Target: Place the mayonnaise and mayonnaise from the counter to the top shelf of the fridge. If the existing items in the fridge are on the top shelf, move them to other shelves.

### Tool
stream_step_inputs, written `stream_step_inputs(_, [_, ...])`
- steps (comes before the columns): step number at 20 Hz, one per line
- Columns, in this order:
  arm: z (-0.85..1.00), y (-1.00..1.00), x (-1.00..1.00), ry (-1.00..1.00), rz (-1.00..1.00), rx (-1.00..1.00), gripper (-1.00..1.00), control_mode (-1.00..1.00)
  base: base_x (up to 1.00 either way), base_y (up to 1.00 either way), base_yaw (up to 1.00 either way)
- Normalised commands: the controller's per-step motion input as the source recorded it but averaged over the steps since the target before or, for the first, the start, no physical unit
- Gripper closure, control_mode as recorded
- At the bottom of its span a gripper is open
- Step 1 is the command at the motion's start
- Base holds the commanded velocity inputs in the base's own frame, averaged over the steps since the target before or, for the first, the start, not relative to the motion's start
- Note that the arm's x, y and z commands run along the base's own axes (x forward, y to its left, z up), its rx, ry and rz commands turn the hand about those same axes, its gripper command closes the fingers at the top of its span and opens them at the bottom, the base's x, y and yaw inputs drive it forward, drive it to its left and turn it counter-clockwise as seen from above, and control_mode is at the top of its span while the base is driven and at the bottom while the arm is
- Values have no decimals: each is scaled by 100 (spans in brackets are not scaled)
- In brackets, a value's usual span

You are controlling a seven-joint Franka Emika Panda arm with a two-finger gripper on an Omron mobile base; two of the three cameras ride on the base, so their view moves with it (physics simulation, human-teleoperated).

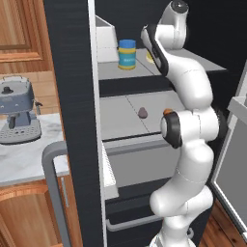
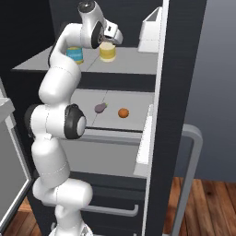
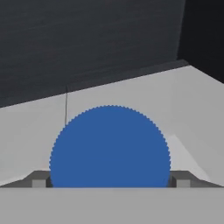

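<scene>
On the top shelf of the fridge point(image 2: 133, 62) stands the cream-yellow mayonnaise jar point(image 2: 108, 53). My gripper point(image 2: 111, 39) sits right over it. In the hand view the jar's blue lid point(image 3: 109, 146) lies between my fingertips point(image 3: 39, 179), which touch its sides, gripper point(image 3: 110, 180) shut on it. The blue-label mayonnaise jar point(image 1: 127, 54) stands further left on the same shelf point(image 1: 111, 70), and it point(image 2: 74, 55) shows partly behind my arm. One shelf down lie the greyish-purple lump point(image 2: 100, 108) and the orange ball point(image 2: 123, 113).
The black fridge door point(image 1: 72, 96) stands open on the left, with a white door bin point(image 1: 106, 41) at shelf height. Beyond it a coffee machine point(image 1: 17, 113) sits on the marbled counter point(image 1: 24, 159). The other door point(image 2: 177, 92) is open on the right.
</scene>
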Motion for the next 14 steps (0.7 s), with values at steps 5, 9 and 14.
stream_step_inputs(5, [-24,-6,0,5,2,-4,100,-100,0,0,0])
stream_step_inputs(9, [-1,-1,4,0,1,0,100,-100,0,0,0])
stream_step_inputs(14, [-3,0,3,0,0,0,100,-100,0,0,0])
